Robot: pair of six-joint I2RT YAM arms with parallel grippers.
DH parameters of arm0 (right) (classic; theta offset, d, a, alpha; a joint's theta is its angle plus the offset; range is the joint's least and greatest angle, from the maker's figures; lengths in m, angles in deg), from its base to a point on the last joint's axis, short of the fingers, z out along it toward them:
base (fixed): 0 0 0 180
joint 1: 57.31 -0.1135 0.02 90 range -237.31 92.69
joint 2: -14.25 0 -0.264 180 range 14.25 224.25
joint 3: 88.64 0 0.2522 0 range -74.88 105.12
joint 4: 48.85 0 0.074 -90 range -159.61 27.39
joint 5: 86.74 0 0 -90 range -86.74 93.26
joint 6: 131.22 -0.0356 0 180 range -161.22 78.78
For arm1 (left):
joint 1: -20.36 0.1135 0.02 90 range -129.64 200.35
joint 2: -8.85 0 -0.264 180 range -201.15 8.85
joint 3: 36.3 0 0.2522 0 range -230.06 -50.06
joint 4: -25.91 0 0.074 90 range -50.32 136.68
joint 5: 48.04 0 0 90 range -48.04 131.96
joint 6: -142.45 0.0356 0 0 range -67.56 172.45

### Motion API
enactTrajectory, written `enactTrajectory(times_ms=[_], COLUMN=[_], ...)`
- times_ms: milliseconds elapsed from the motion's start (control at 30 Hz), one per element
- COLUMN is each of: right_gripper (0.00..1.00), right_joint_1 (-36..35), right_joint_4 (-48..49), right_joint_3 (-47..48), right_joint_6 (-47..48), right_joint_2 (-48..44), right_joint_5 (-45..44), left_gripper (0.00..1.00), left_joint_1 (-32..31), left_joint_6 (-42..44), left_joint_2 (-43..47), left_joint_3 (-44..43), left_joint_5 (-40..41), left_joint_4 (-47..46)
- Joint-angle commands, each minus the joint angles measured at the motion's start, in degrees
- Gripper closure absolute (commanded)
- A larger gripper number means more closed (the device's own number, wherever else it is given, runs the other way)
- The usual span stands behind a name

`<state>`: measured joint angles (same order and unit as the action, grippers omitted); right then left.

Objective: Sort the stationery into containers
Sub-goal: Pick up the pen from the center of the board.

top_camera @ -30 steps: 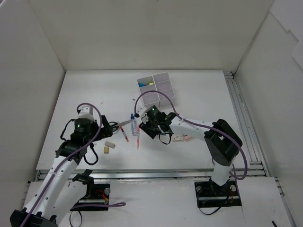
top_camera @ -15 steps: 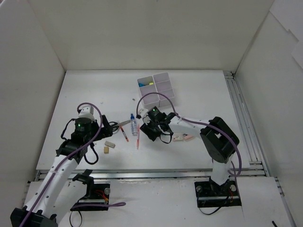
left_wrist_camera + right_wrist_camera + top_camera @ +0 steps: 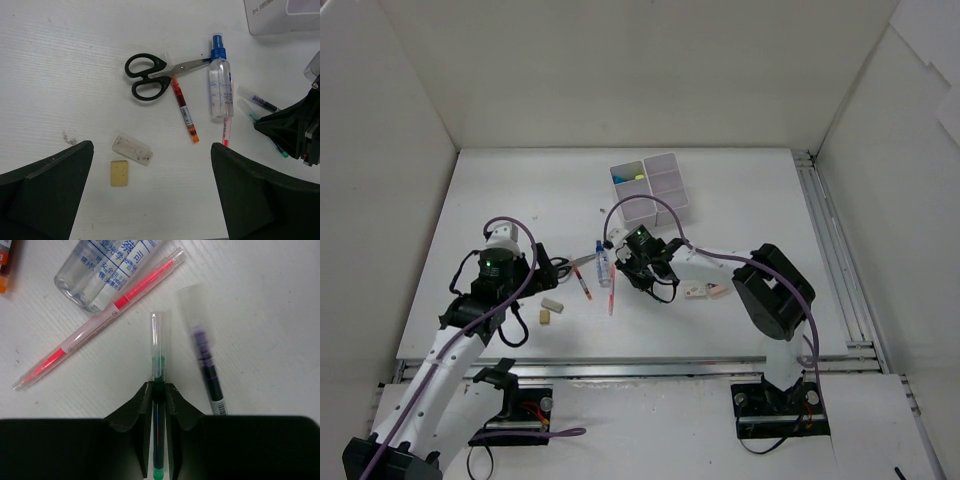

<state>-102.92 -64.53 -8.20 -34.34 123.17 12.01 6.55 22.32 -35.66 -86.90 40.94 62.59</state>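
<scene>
My right gripper (image 3: 158,390) is shut on a green highlighter (image 3: 158,360) with a clear cap, down at the table; in the top view it sits at the table's middle (image 3: 623,262). Beside it lie a purple highlighter (image 3: 207,365), a pink pen (image 3: 100,315) and the blue-capped bottle (image 3: 107,265). My left gripper (image 3: 150,210) is open and empty above the table, near a beige eraser (image 3: 119,173) and a white eraser (image 3: 132,149). Black-handled scissors (image 3: 147,77), an orange pen (image 3: 184,110) and the bottle (image 3: 220,87) lie further ahead. The white organiser (image 3: 649,187) stands at the back.
Two more erasers (image 3: 705,291) lie on the table right of my right gripper. The organiser holds blue and yellow items in its back left compartment (image 3: 626,177). White walls surround the table; a rail (image 3: 830,250) runs along the right edge.
My right gripper has come down slightly to the table over the last second. The left arm has barely moved.
</scene>
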Motion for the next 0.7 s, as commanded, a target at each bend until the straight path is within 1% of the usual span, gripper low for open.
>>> enactTrajectory(times_ms=[0, 67, 133, 233, 333, 400, 467, 500, 533, 600, 633, 667], right_gripper=[0.90, 0.95, 0.99, 1.00, 1.00, 1.00, 1.00, 1.00, 1.00, 1.00, 1.00, 1.00], right_joint_1=[-0.6, -1.5, -2.8, -3.5, -3.3, -1.1, 1.2, 3.4, 4.7, 7.6, 8.9, 9.6], right_joint_4=[-1.8, -1.9, -1.8, -1.3, 1.5, 6.3, 14.5, 18.2, 24.9, 31.3, 36.8, 39.3], right_joint_3=[0.0, -0.7, -1.3, -2.1, -2.6, -2.8, -3.6, -3.9, -3.8, -3.1, -1.7, -0.5], right_joint_6=[0.4, 1.4, 2.6, 3.8, 5.6, 5.6, 4.2, 3.9, 3.6, 3.0, 2.4, 2.1], right_joint_2=[-0.1, -1.6, -5.3, -10.9, -16.3, -19.3, -20.8, -21.7, -21.8, -21.0, -20.2, -17.9], right_joint_5=[-1.7, -1.5, -0.8, 1.1, -0.4, -1.9, -3.2, -5.2, -6.5, -10.3, -11.8, -12.8], left_gripper=[0.01, 0.01, 0.01, 0.01, 0.00, 0.00, 0.00, 0.01, 0.01, 0.01, 0.01, 0.01], left_joint_1=[-0.1, -0.1, -0.1, -0.1, -0.1, -0.1, -0.1, -0.1, -0.1, -0.1, -0.1, -0.1], left_joint_6=[0.8, 0.8, 0.9, 1.0, 1.0, 1.0, 1.0, 1.0, 1.1, 1.2, 1.3, 1.4], left_joint_2=[0.5, 0.7, 0.5, 0.1, -0.2, -0.5, -1.5, -1.8, -2.7, -3.5, -4.6, -5.1], left_joint_3=[-1.7, -1.7, -1.7, -1.9, -2.0, -2.3, -2.7, -3.0, -3.2, -3.9, -4.3, -4.6], left_joint_5=[2.6, 2.8, 2.8, 2.7, 2.4, 2.3, 2.3, 2.3, 2.3, 2.2, 2.2, 2.2], left_joint_4=[-2.3, -2.5, -2.6, -2.8, -3.3, -3.7, -4.1, -4.2, -4.5, -4.9, -4.9, -5.1])
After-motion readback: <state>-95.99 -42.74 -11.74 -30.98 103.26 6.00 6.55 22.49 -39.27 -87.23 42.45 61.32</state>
